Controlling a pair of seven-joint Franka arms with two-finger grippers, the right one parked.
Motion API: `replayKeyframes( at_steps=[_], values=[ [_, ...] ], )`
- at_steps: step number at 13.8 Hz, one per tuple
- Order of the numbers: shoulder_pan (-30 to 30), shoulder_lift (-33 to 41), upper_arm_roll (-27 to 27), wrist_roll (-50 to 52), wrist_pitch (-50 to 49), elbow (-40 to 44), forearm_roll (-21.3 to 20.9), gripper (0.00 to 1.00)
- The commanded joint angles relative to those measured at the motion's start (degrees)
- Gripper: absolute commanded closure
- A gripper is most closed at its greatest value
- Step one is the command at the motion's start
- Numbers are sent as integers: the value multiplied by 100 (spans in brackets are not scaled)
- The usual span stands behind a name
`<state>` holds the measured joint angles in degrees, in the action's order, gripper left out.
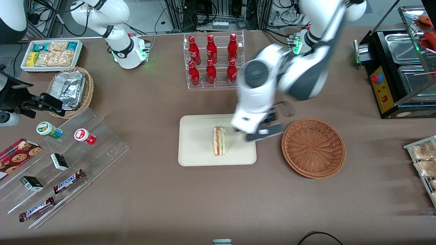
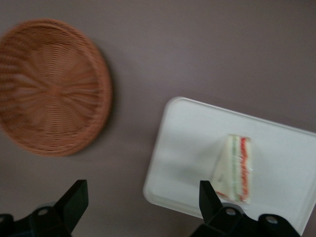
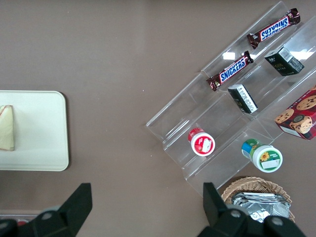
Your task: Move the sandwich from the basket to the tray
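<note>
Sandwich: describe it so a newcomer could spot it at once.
Find the rack of red bottles; nearer the front camera lies a cream tray. The sandwich stands on it, a white wedge with orange-red and green stripes, the only food there. The open pincer hovers between it and the empty reddish-brown basket.

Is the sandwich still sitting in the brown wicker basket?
No. The sandwich lies on the tray, the basket holds nothing, and the open gripper hangs between them.

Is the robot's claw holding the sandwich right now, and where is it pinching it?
No, nothing is held. The gripper is open, above the tray's edge near the basket. The sandwich lies on the tray, untouched.
</note>
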<state>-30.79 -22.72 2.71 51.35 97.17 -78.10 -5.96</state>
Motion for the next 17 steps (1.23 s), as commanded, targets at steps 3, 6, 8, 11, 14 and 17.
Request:
replayKeyframes(
  at_steps=[3, 6, 8, 11, 14, 17],
  values=[
    [1292, 1374, 63, -1642, -769, -838, 122, 1],
    [2101, 1691, 63, -2907, -1120, -856, 253, 1],
    [2689, 1902, 63, -3917, -1419, -917, 350, 1],
    [3454, 2385, 54, -5114, -1394, -1382, 823, 1],
    [3518, 2378, 54, -5505, -1359, -1340, 843, 1],
    [3430, 2255, 98, -5496, -1367, -1181, 764, 1]
  ],
)
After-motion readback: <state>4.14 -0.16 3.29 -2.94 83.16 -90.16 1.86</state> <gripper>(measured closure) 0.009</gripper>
